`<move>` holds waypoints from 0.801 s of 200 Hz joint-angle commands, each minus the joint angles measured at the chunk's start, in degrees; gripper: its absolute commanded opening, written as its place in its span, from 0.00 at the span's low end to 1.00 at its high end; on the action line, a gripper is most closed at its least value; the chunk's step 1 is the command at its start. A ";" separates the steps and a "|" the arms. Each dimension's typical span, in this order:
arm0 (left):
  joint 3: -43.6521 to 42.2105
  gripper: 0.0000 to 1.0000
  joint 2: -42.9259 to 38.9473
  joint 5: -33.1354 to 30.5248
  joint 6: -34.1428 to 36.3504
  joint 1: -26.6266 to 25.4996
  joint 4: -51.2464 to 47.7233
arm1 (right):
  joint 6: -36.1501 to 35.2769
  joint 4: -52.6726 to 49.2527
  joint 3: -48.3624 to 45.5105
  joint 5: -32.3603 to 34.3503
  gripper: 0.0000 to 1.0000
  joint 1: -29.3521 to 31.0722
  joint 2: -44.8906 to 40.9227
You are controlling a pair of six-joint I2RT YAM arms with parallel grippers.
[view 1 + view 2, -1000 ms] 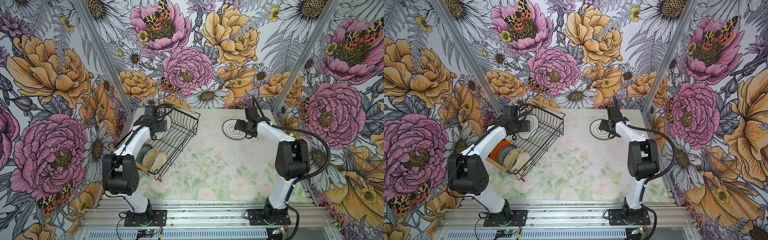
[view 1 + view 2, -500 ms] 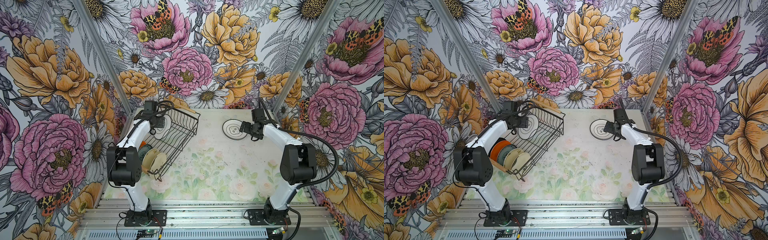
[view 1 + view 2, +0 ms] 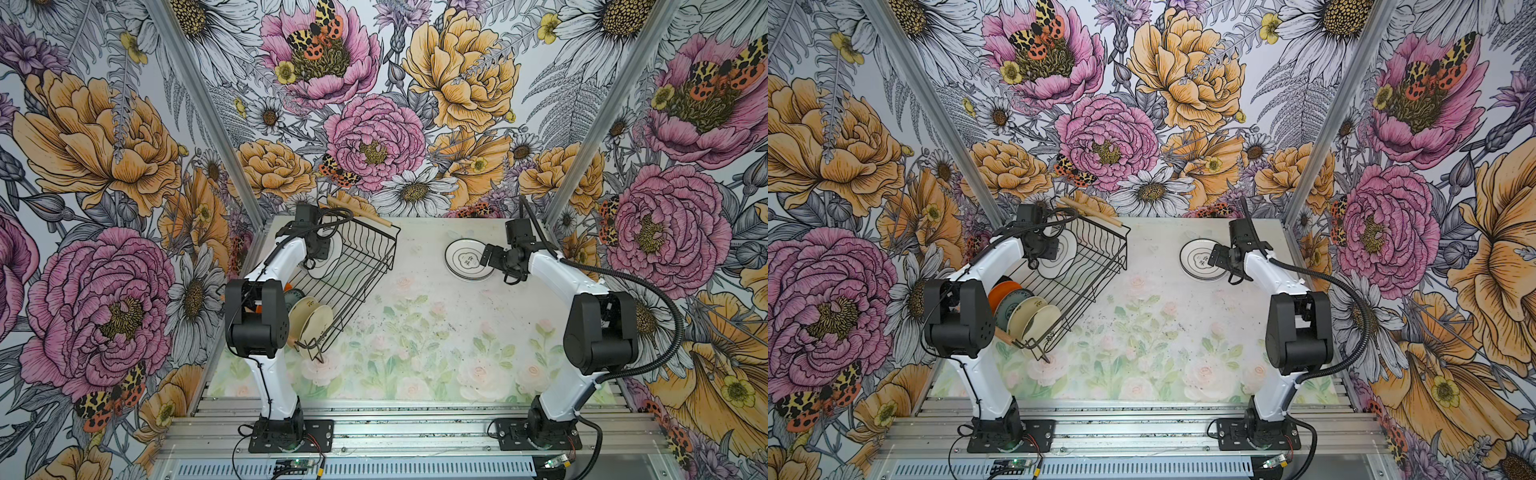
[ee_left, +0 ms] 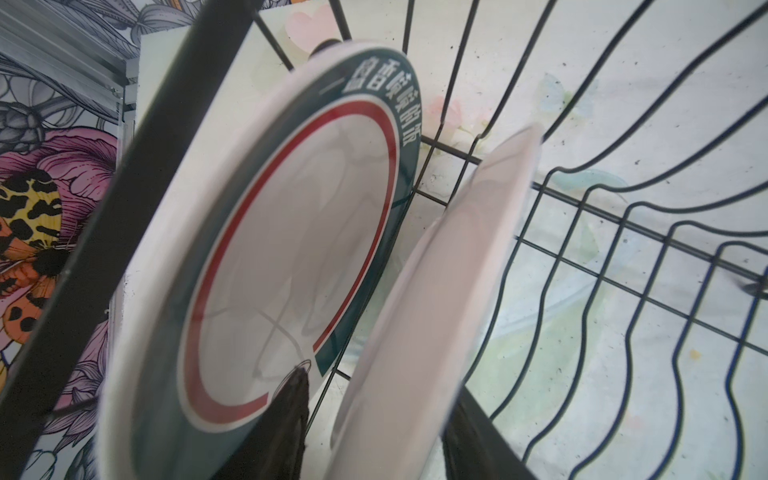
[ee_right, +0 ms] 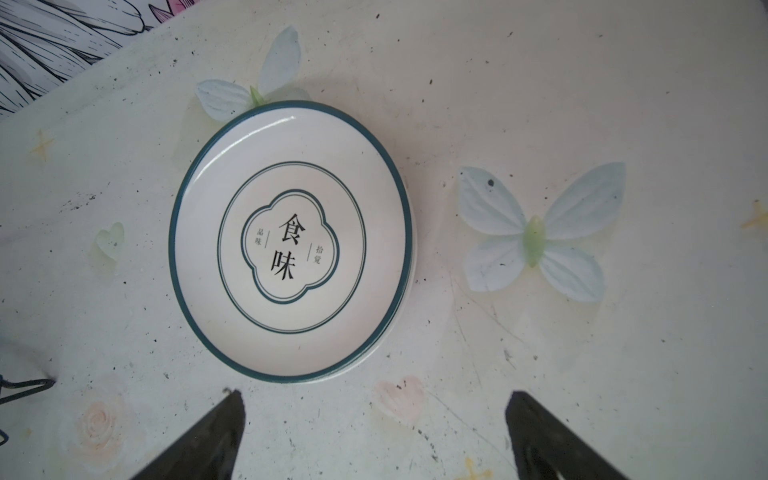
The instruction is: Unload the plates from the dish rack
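The black wire dish rack (image 3: 357, 270) (image 3: 1096, 266) lies on the left of the table. At its near end stand cream plates (image 3: 311, 322) (image 3: 1034, 316), a teal plate (image 3: 1011, 309) and an orange plate (image 3: 1003, 291). My left gripper (image 3: 318, 249) (image 4: 378, 399) reaches into the far end, open, its jaws partly closed around a white plate (image 4: 419, 299). A small gap shows at one finger (image 4: 291, 419). Beside it stands a teal-banded plate (image 4: 266, 232). White plates with teal rims (image 3: 465, 266) (image 5: 291, 241) are stacked on the table. My right gripper (image 3: 484, 261) (image 5: 374, 432) hovers open just beside them, holding nothing.
The rack's wooden handle (image 3: 359, 212) sits against the back wall. Floral walls close in the table at the back and on both sides. The table (image 3: 415, 332) has a pale flower print with butterfly decorations (image 5: 536, 237).
My left gripper has gone deeper into the rack's far end and its jaws have narrowed around the white plate. My right gripper has drawn back to the right from the stacked plates, still open.
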 commanded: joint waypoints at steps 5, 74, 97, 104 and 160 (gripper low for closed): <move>1.31 0.43 -0.28 -0.26 0.59 0.41 -0.28 | -0.50 1.14 -0.48 -0.59 0.99 -0.40 -2.68; 1.35 0.25 -0.97 -1.19 0.92 0.63 -0.80 | -0.59 1.30 -0.31 -1.28 0.99 -0.44 -2.85; 1.19 0.20 -1.15 -1.71 1.24 0.59 -0.97 | -0.42 1.31 -0.11 -1.79 0.99 -0.42 -2.84; 1.23 0.19 -1.12 -1.84 1.25 0.54 -1.07 | -0.41 1.32 -0.07 -1.79 0.99 -0.42 -2.95; 0.96 0.09 -2.36 -1.01 1.29 0.47 -1.86 | -0.58 1.36 -0.31 -1.74 1.00 -0.42 -3.43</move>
